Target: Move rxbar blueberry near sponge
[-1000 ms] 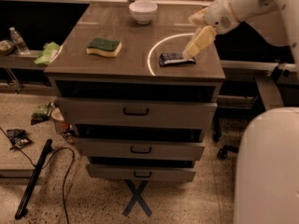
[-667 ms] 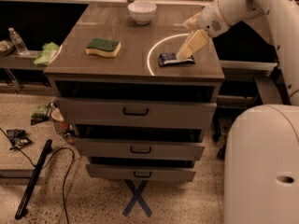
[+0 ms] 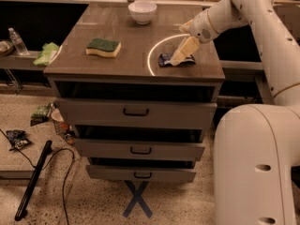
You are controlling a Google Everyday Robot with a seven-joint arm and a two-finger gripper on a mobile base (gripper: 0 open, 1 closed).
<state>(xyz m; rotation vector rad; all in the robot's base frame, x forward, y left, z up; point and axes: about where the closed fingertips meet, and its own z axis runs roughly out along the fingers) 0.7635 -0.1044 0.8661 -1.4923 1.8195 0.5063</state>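
Note:
The rxbar blueberry (image 3: 166, 59), a small dark blue bar, lies flat near the front right of the cabinet top (image 3: 136, 36). My gripper (image 3: 182, 55) reaches down from the right and sits right over the bar's middle, covering part of it. The sponge (image 3: 103, 47), yellow with a dark green top, lies on the left part of the top, well apart from the bar.
A white bowl (image 3: 142, 11) stands at the back of the top. A light green cloth (image 3: 47, 53) and a water bottle (image 3: 18, 41) lie on a low shelf at left. Litter and a black cable (image 3: 33, 179) lie on the floor. My white base (image 3: 255, 168) fills the lower right.
My arm has moved left and the gripper has come down a little lower onto the bar. The bar and the sponge have not moved.

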